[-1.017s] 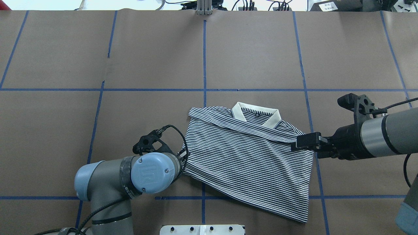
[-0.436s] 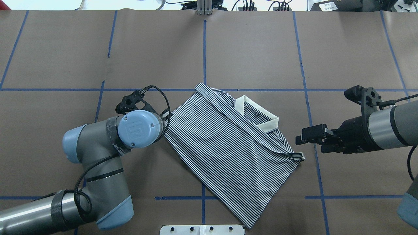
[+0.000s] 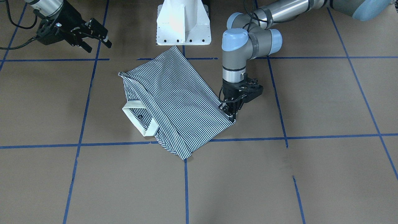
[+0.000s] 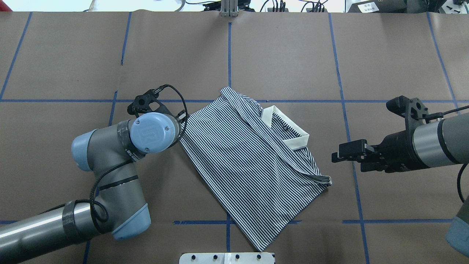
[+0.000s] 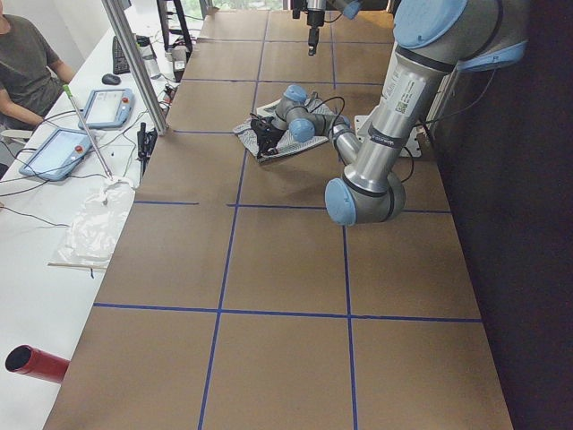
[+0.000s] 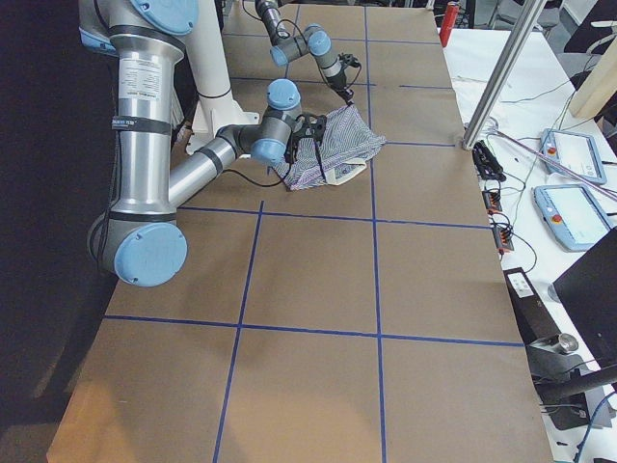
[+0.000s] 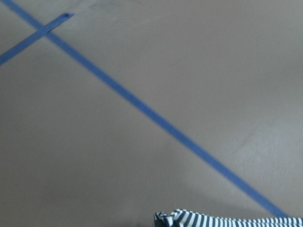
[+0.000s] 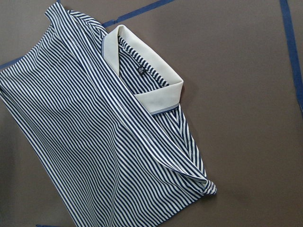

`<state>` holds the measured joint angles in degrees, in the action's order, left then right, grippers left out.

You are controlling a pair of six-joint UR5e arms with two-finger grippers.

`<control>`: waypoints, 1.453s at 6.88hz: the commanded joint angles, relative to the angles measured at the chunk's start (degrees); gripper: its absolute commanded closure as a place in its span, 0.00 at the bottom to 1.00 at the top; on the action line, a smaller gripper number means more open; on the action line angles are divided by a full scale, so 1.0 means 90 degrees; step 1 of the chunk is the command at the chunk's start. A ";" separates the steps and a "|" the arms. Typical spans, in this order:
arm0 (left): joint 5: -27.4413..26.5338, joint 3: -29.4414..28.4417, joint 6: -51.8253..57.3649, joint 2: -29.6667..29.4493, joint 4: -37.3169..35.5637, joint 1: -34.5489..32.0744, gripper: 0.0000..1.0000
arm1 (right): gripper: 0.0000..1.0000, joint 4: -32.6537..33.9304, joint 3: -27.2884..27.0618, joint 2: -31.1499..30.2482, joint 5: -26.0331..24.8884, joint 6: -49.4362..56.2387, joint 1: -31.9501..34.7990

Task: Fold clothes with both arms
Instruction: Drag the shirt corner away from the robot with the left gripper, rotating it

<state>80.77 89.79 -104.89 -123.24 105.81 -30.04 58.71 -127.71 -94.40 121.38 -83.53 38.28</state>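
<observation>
On the brown-papered table [image 4: 293, 55], at left: drawn farther from the robot than a second ago, left gripper [image 3: 232, 114] pinched tight on a corner of the striped polo shirt [image 4: 242, 157]. At centre: swung by that pull from nearly square to a diagonal, crossing a blue tape line [image 4: 228, 55]. Folded with sides turned in, navy-and-white stripes mostly smooth, cream collar [image 4: 289, 136] toward the far right, small dark mark inside it, lowest tip close to the white base plate [image 4: 227, 257]. At right: already open a second ago, hardly moved since; right gripper [image 4: 336, 157] now just clear of the cloth, fingers parted, holding nothing.
</observation>
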 commanded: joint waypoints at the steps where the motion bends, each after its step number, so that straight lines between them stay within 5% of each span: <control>1: -0.0185 -0.1056 0.0490 -0.0406 0.1253 -0.0313 1.00 | 0.00 0.0000 -0.0019 0.0000 -0.0020 0.0004 0.0004; 4: -0.0381 -0.2766 0.1572 -0.1402 0.2732 -0.0567 1.00 | 0.00 0.0000 -0.0019 0.0000 -0.0049 0.0004 -0.0005; 8: -0.0684 -0.3394 0.2521 -0.1511 0.3048 -0.0705 0.95 | 0.00 0.0000 -0.0039 0.0049 -0.0069 0.0013 -0.0015; 9: -0.0607 -0.3414 0.2649 -0.1521 0.3048 -0.0841 0.23 | 0.00 0.0000 -0.0029 0.0059 -0.0078 0.0033 -0.0025; 10: -0.0596 -0.3473 0.3201 -0.1531 0.3038 -0.0900 0.00 | 0.00 0.0000 -0.0029 0.0078 -0.0088 0.0043 -0.0025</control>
<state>75.18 59.07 -79.95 -136.90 133.21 -37.44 58.71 -128.00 -93.85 120.68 -83.26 38.08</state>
